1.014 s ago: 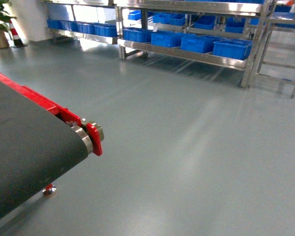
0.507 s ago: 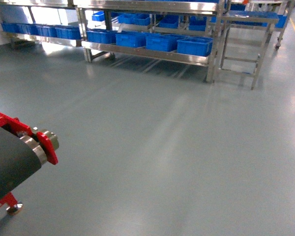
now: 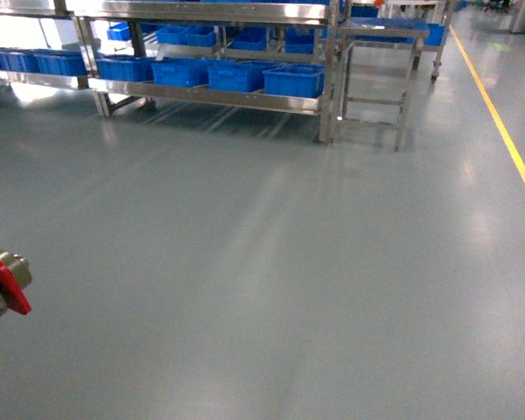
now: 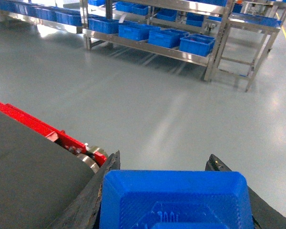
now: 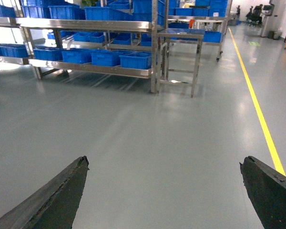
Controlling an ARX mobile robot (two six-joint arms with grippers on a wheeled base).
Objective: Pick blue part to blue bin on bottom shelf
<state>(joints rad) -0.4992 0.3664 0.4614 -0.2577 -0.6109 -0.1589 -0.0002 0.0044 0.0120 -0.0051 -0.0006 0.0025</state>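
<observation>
- Left wrist view: the left gripper (image 4: 174, 191) holds the blue part (image 4: 176, 200) between its jaws.
- The right gripper (image 5: 164, 191) is spread wide, nothing between.
- Blue bins (image 3: 293, 80) sit on the bottom shelf (image 3: 210, 94), close together.

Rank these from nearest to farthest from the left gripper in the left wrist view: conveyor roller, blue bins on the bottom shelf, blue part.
1. blue part, between the left gripper's fingers.
2. conveyor roller, just left, below.
3. blue bins on the bottom shelf, across the floor ahead.

Blue part (image 4: 176, 200), ridged; blue bins (image 3: 293, 80) on the silvery steel bottom shelf (image 3: 210, 94); grey floor (image 3: 289, 262) with a yellow line (image 3: 503, 131); red-framed black conveyor belt (image 4: 28, 176)
</observation>
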